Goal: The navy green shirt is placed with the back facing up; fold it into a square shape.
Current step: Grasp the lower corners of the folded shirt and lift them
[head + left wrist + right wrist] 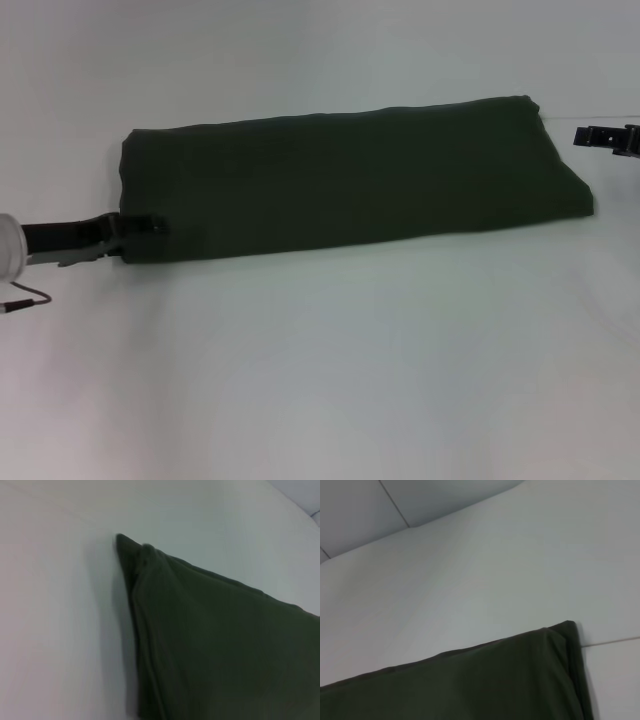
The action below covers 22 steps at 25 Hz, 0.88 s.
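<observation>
At the left edge of the head view, a little below mid-height, the left pincer [140, 228] reached in on its black arm and met the lower left corner of the navy green shirt [350, 175], a large dark olive-green cloth T-shirt already folded into one long, plain band. The tips of that pincer lay against the cloth's edge, but whether they were parted or closed on the fabric I could not tell. A thin dark cable curled just below the arm, near the frame's left border.

The folded shirt stretched across the middle of the head view, from left of centre to the upper right, tilting gently upward towards the right. It lay flat on the pale white surface [320, 380], which filled the whole lower half of the frame. No lettering showed on the upturned side.

In the left wrist view the shirt [225, 645] filled the lower right of the frame, its stacked folded edges running down from a pointed corner at upper centre, with the white surface [55, 620] on the left.

In the right wrist view a corner of the shirt [485, 680] sat at the lower right, with the surface [470, 580] above it.

At the far right edge of the head view, in the upper part, the right pincer [598, 137] hung just beside the shirt's right end, apart from it, its dark fingers holding nothing; how wide they stood I could not tell.
</observation>
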Available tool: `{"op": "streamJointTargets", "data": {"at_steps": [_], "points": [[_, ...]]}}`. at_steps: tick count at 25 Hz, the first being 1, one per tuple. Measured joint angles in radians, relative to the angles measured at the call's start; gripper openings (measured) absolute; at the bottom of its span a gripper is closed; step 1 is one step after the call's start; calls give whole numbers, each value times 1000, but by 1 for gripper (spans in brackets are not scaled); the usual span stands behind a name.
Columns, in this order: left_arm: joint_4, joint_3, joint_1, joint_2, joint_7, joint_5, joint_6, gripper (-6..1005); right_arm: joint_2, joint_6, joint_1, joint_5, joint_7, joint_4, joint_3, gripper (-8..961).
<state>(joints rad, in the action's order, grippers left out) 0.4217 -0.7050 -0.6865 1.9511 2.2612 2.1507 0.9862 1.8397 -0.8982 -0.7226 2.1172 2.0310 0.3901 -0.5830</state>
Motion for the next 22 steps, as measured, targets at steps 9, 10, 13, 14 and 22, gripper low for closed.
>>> {"op": "streamJointTargets", "data": {"at_steps": [9,10,13,14,22], "points": [[-11,-4,-18,11,-20,0,-7,890,4,6,0,16,1,-2,-1,771],[-11,-4,-18,11,-20,0,-8,890,5,8,0,18,1,-2,-1,770],[-11,-14,-19,11,-21,0,-17,890,7,25,0,26,1,-2,-1,769],[-11,-24,-19,11,-20,0,-25,890,8,32,0,28,2,-2,-1,769],[-11,-47,-30,11,-14,0,-16,890,2,51,-46,185,149,4,-2,766]]}}
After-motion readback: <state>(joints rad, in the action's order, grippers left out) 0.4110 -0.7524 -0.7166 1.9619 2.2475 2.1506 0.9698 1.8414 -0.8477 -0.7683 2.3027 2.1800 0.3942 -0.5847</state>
